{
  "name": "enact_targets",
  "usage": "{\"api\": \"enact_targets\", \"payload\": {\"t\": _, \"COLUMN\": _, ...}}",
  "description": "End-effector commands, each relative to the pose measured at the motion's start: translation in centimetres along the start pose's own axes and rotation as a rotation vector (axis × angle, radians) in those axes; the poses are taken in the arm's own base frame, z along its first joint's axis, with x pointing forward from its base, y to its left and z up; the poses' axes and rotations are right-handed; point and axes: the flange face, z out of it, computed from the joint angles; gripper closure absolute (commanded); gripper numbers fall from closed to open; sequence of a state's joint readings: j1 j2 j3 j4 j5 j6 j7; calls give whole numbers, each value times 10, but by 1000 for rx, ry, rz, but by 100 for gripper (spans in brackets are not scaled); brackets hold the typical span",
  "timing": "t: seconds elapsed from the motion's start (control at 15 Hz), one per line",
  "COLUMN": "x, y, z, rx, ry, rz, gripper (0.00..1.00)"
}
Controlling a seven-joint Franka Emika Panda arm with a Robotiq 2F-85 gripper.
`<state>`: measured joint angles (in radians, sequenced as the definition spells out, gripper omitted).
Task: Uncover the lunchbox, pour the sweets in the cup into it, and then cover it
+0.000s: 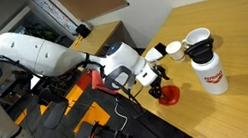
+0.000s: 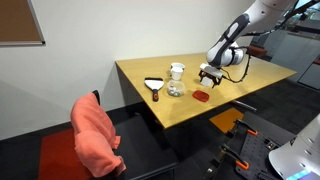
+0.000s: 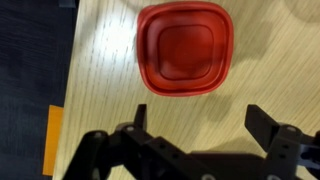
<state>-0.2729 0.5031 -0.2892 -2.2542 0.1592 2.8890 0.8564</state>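
Here, hanging just behind and above the lunchbox's loose lid with the gripper [image 3: 200, 114] spread wide and pinching nothing. From the wrist, only its red lid [image 3: 185, 47] on show: rounded, with a raised rim, lying ahead of the fingertips rather than between them. Sits on the desk [image 2: 160, 108] near the white flask [image 1: 209, 75], on the flask's side toward the desk edge and apart from it. No dark body under the lid: lid alone on the wood.

Judged as the step of picking up the lid, already off the tub, with the grasp not yet made. To do it well:
- Bring the gripper forward until centred over the lid, keeping the wrist square to the desk.
- Come down gently and pinch across the raised rim, given a lid probably close to the opening in width.
- Close without pushing the lid toward the flask.
- Lift straight up and slowly.
- Set the lid down flat, on the open clear tub.

Red lettering on the flask, too small to read. No other brand, label or writing legible anywhere.
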Motion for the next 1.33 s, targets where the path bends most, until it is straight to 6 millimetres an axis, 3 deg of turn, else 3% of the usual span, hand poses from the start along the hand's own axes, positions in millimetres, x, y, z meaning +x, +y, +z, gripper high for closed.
{"api": "enact_targets", "payload": {"t": 0.0, "x": 2, "y": 13, "z": 6, "rx": 21, "ry": -23, "rz": -50, "gripper": 0}}
{"api": "enact_targets", "payload": {"t": 0.4, "x": 3, "y": 27, "z": 28, "rx": 32, "ry": -92, "rz": -169, "gripper": 0}}
{"api": "enact_targets", "payload": {"t": 0.73, "x": 4, "y": 29, "z": 30, "rx": 9, "ry": -95, "rz": -164, "gripper": 0}}
{"api": "enact_targets", "payload": {"t": 1.27, "x": -16, "y": 60, "z": 28, "rx": 5, "ry": -81, "rz": -256, "gripper": 0}}
